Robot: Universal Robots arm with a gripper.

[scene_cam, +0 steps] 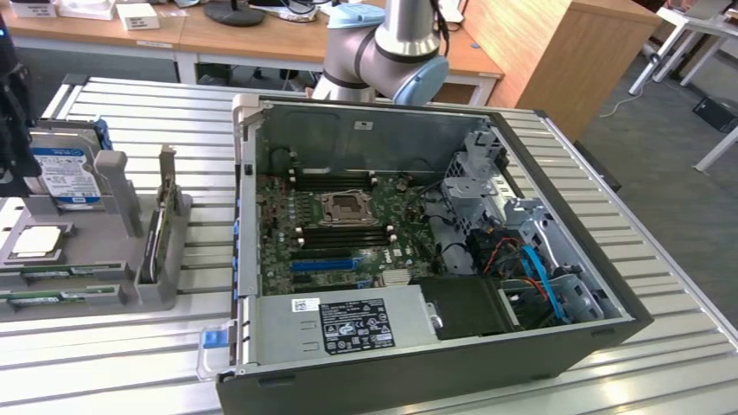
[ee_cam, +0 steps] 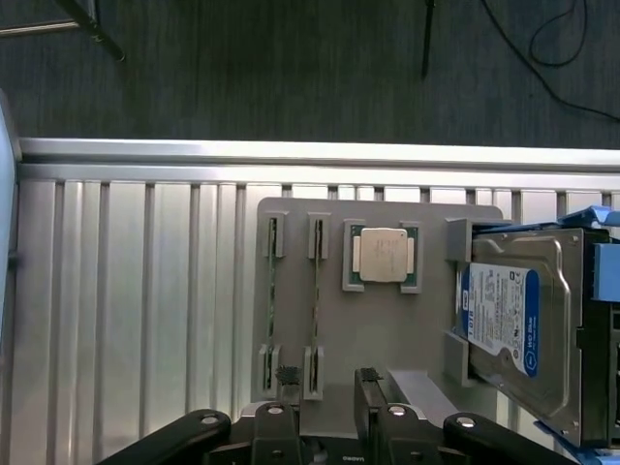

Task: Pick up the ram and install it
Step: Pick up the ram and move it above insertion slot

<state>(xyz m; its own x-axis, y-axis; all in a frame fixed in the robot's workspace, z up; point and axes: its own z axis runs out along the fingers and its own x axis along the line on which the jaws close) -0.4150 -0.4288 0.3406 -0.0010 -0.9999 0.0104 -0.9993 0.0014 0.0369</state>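
In the exterior view, the ram (scene_cam: 58,277) is sitting on edge in the grey holder (scene_cam: 162,294), which is standing beside the computer case (scene_cam: 403,385). In the wrist view, I am hovering my gripper (ee_cam: 326,378) over the holder (ee_cam: 387,329), fingers spread apart and grasping nothing, still above the ram (ee_cam: 316,291).

Two ram sticks (ee_cam: 316,291) are standing in one grey holder (ee_cam: 387,325), one processor chip (ee_cam: 382,256) is sitting beside them, one hard drive (ee_cam: 504,320) is standing there too, and one open computer case (scene_cam: 403,382) is showing one blue slot (scene_cam: 328,263).
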